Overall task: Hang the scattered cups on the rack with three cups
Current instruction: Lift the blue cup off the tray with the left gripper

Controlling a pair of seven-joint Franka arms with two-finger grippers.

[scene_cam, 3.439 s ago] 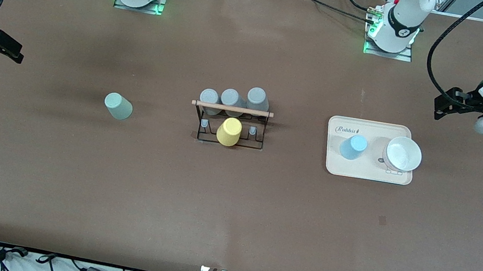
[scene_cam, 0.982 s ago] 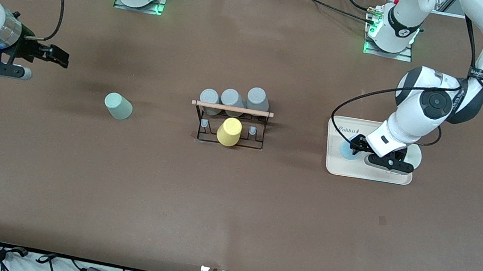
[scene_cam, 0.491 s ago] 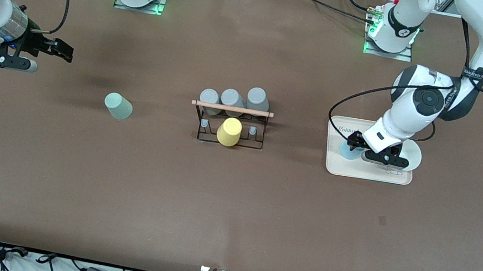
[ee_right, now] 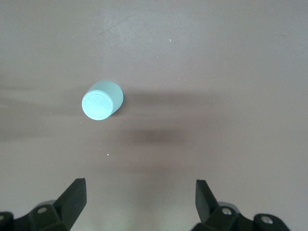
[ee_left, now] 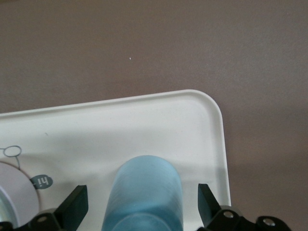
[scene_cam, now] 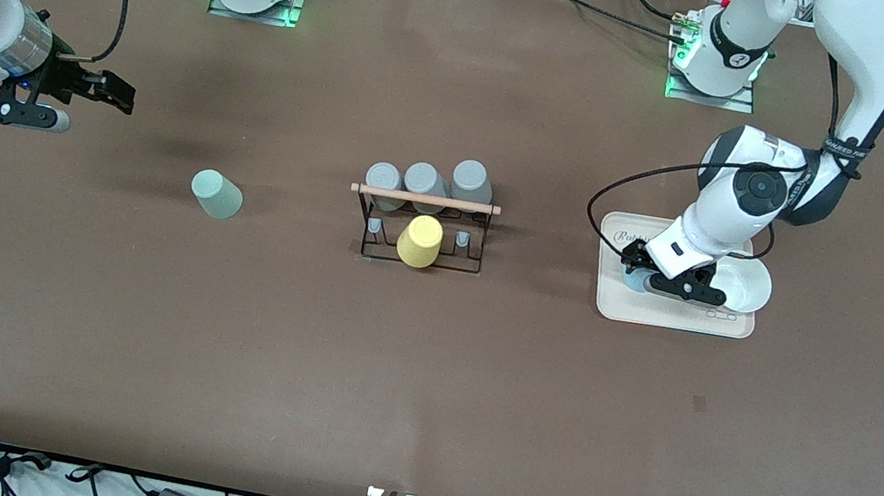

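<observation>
Blue cup (ee_left: 148, 192) sits between the left end effector's (ee_left: 140, 206) spread fingers.

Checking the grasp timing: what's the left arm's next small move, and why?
Probably close the left end effector on the blue cup. In the left wrist view its open fingers flank the cup on the tray, gaps showing on both sides, so nothing is gripped yet.

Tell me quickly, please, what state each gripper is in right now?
Left gripper: open, fingers on either side of the light blue cup on the tray, not gripping it.
Right gripper: open, holding nothing, over bare table near the sage-green cup.
</observation>
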